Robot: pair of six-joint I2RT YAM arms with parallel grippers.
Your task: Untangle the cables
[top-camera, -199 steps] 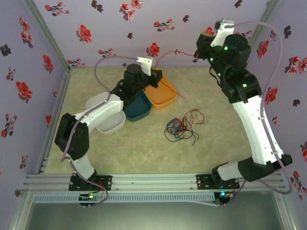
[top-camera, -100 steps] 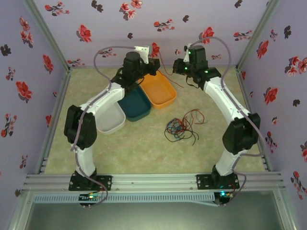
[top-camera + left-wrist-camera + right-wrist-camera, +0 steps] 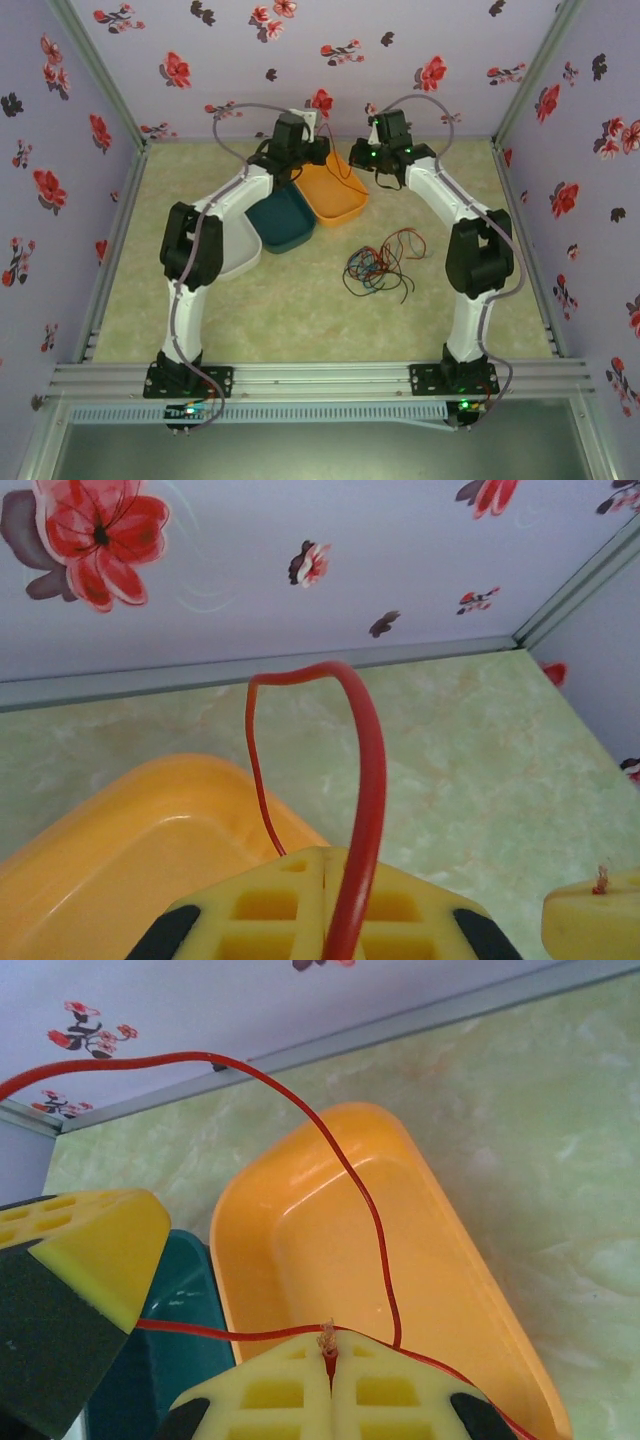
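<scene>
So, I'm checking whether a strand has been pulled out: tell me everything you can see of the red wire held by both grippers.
The red wire is thin, glossy and plastic-coated. Its frayed bare tip pokes out between the shut yellow pads of the right gripper; the left gripper clamps it further along. Between them it loops slack above the orange tray. Whether it joins the tangle on the table cannot be told.

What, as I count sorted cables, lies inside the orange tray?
The visible part of the orange tray is bare; a red cable, pinched by the left gripper and right gripper, spans above it. The right fingers grip it near one end.
</scene>
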